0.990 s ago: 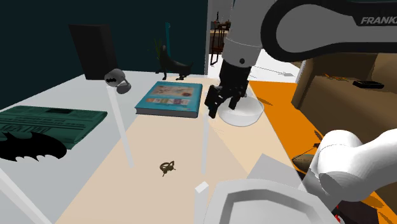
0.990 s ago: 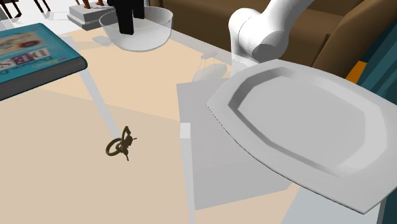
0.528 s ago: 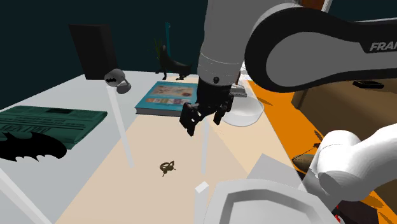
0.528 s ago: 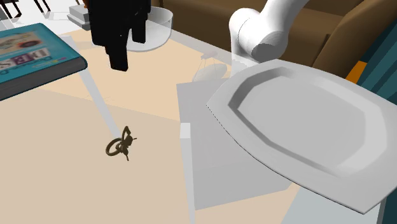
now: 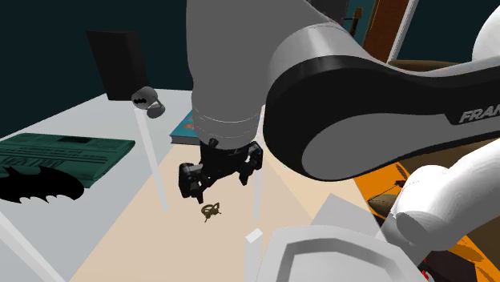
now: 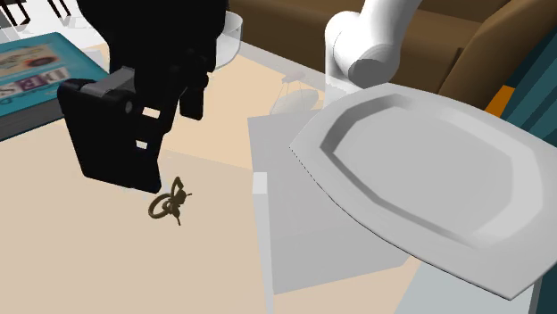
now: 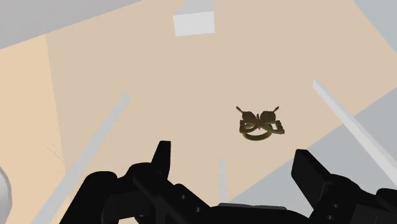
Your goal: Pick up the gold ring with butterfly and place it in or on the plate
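Wrist view has the jaws spread wide, a black finger [image 7: 161, 160] on either side and bare tan worktop [image 7: 95, 83] in the gap, nothing clasped. The ring [image 7: 259, 124], a dull gold-brown band with a butterfly on it, lies flat on the worktop ahead of the fingertips. It sits nearer one finger than the other and touches neither.

Seen from the shoulder view, the jaws hang low over the worktop [image 5: 128, 236], tips pointing down, with the ring [image 5: 211, 211] on the tan surface just beneath and apart from them. The thick white arm [image 5: 240, 72] drops in from above and covers most of a teal book [image 5: 181, 130] behind it.

From the second exterior view, one finger [image 6: 112, 134] looms large just above the ring [image 6: 168, 204], which rests on the worktop [image 6: 80, 259] free of any contact. The book [image 6: 36, 71] lies at that view's upper left, and the rim of a clear bowl [image 6: 229, 40] shows behind the jaws. The plate [image 6: 419, 169], white and eight-sided, sits on a pale grey block [image 6: 312, 232] at that view's right, well apart from the ring
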`<state>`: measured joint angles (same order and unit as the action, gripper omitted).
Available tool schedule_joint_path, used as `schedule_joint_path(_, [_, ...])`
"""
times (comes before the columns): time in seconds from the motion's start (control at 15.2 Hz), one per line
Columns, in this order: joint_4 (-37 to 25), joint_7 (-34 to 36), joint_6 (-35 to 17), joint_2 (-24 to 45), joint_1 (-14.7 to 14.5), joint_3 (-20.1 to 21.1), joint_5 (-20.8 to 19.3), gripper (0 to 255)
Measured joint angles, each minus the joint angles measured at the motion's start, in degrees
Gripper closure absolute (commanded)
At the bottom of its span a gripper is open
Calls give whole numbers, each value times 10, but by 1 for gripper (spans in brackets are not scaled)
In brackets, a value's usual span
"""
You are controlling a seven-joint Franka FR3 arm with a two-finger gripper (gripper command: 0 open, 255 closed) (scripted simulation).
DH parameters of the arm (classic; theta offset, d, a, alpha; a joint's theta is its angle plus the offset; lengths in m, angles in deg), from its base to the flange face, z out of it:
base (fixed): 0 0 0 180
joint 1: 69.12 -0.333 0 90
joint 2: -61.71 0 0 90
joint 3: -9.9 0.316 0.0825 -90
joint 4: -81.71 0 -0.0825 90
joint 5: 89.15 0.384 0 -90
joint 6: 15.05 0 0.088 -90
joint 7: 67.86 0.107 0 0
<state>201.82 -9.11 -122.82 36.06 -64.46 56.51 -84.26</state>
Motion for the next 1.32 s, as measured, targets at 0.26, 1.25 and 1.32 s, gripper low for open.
schedule_joint_path(0.26, [-21,58,-20,50,30,58,-34,0])
schedule_joint_path(1.25, [9,70,-64,64,37,72,-44,255])
schedule_joint_path(1.32, [9,70,-64,64,37,72,-44,255])
